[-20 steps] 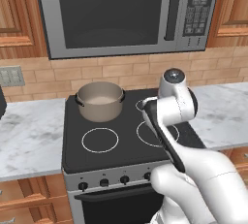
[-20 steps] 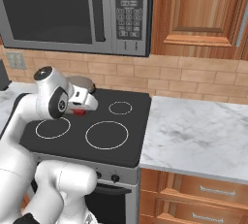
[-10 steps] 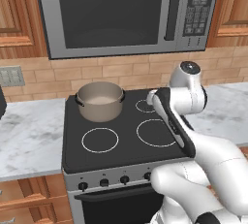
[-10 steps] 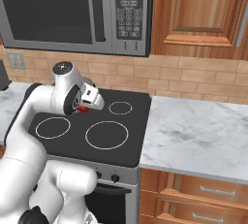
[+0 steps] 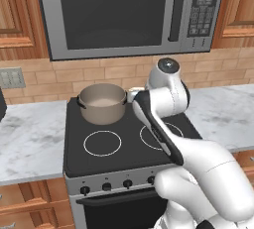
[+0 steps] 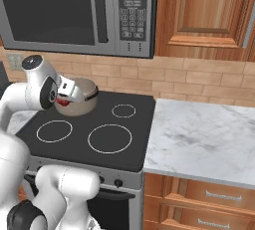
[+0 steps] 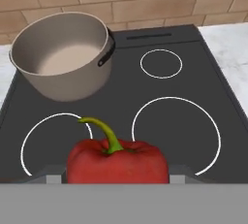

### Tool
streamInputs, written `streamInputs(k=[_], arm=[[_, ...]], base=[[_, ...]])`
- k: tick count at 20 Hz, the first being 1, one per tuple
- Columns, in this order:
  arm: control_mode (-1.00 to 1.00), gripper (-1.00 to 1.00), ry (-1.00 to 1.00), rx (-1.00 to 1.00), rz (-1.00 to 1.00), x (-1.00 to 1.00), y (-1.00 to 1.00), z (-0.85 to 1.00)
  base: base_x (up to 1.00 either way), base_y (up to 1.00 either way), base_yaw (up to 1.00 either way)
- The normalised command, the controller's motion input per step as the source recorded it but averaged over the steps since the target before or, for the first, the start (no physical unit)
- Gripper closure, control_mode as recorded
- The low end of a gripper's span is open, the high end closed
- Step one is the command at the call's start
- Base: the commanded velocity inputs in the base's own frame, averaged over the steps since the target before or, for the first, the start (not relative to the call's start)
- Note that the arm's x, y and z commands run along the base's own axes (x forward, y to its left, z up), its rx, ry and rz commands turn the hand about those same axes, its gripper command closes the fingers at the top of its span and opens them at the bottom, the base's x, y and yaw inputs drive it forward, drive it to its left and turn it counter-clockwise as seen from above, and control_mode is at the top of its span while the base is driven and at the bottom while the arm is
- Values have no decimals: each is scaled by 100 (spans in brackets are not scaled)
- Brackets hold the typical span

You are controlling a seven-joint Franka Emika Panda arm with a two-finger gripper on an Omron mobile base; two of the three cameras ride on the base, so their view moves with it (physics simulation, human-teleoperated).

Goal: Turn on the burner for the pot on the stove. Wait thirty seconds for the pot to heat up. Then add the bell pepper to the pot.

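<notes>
The red bell pepper (image 7: 116,162) with a green stem sits between my gripper (image 7: 116,175) fingers, held above the front of the stove (image 7: 121,102). The gripper is shut on it. The beige-grey pot (image 7: 60,56) stands on the back left ring, empty, ahead and to the left of the pepper. From the right base view, the gripper (image 6: 64,99) and bell pepper (image 6: 62,102) hang just in front of the pot (image 6: 88,105). In the left base view the hand (image 5: 133,94) is right beside the pot (image 5: 102,103), over the stove (image 5: 124,153).
A steel microwave (image 5: 124,10) hangs above the stove, over the arm. Black knobs (image 5: 106,187) line the stove front. Marble counter (image 6: 199,134) runs right of the stove, and more counter (image 5: 30,134) lies to its left. Brick wall behind.
The arm has swung left and back across the stove, carrying the bell pepper from over the right-hand rings to just beside the pot. The pot has not moved.
</notes>
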Motion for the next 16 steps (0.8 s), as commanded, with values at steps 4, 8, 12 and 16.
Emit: streamInputs(k=[4,8,12,16], arm=[[-100,100,-2,-9,0,8,63,30],[-100,100,0,-12,0,23,60,33],[-100,100,0,-12,0,45,65,4],[-100,100,5,-1,1,48,20,-4]], base=[[0,0,0],[0,0,0],[0,0,0],[0,0,0]])
